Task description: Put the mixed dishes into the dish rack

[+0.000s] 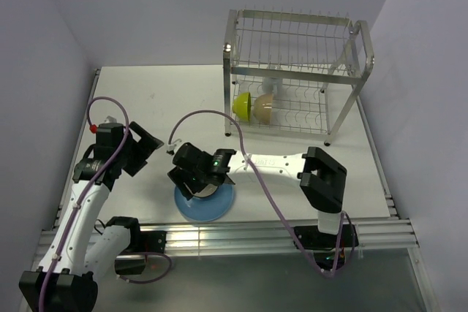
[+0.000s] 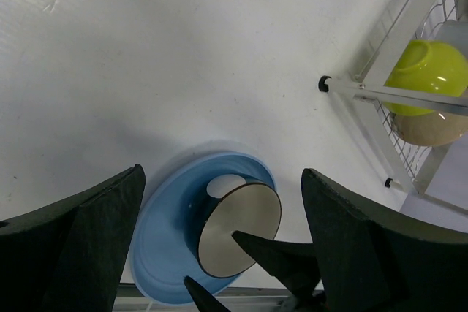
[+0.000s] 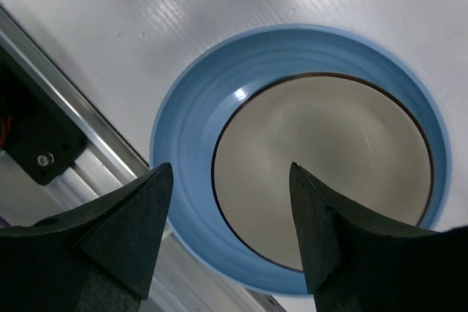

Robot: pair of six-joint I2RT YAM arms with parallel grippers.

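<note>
**Desk:** What is closest to you?

**Operator:** At the near edge of the tabletop [image 1: 146, 100] I see the blue plate [image 1: 208, 211] lying flat. A bowl [image 3: 322, 151] sits upright on it, pale inside with a dark rim. It is off-centre on the plate.

**Desk:** And the right tool?

**Operator:** My right tool [image 3: 228, 169] hangs directly over that bowl with its jaws well apart. One finger is above the bare blue of the plate and the other above the inside of the bowl, so the rim runs between them. I can't tell whether either finger touches the bowl. It has hold of nothing that I can see.

**Desk:** The left one?

**Operator:** A little farther out and to the left, my left tool [image 1: 142, 147] is above bare tabletop. It is spread wide with nothing between its fingers. Its camera looks across at the plate and bowl.

**Desk:** The rack?

**Operator:** The dish rack [image 1: 292, 42] stands at the far right, well apart from the plate. On its lower tier, at the left end, the lime-green bowl [image 1: 242, 104] stands on edge. The cream bowl [image 1: 265, 109] is just beside it, on its right. The top tier I can't read clearly.
</note>
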